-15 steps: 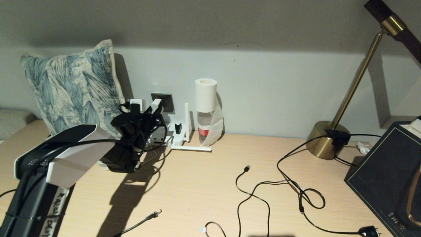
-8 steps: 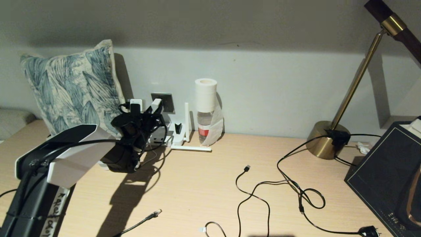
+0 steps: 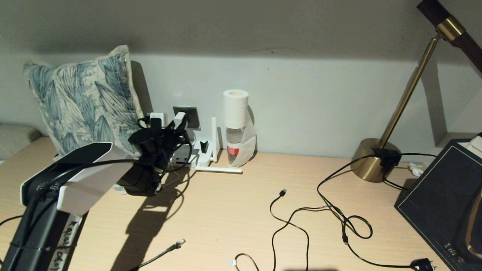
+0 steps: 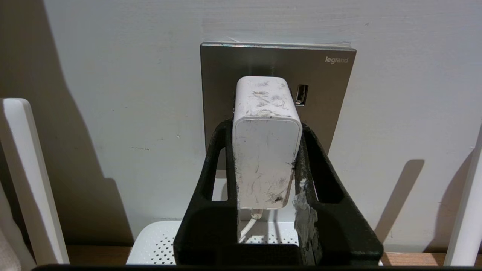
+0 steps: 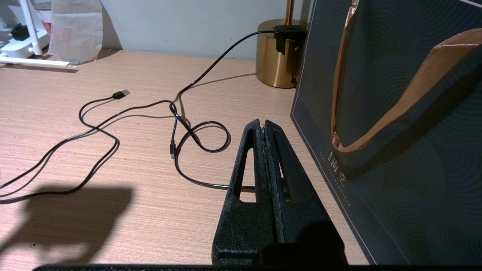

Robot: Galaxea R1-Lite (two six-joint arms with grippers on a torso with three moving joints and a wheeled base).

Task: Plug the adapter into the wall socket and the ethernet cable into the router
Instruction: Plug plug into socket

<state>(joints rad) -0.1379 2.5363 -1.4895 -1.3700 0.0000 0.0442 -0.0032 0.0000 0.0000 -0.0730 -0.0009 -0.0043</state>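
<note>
My left gripper is at the back wall, shut on the adapter, a scuffed white block with a thin white cord hanging below it. The adapter's far end is at the grey wall socket, beside its USB slot; its pins are hidden. In the head view the adapter overlaps the wall socket. The white router sits on the table just below, its perforated top under my fingers. The ethernet cable lies loose near the table's front edge. My right gripper is shut and empty, low over the table.
A leaf-print pillow leans on the wall left of the socket. A bottle topped with a paper roll stands right of the router. A thin black USB cable, a brass lamp base and a dark paper bag are on the right.
</note>
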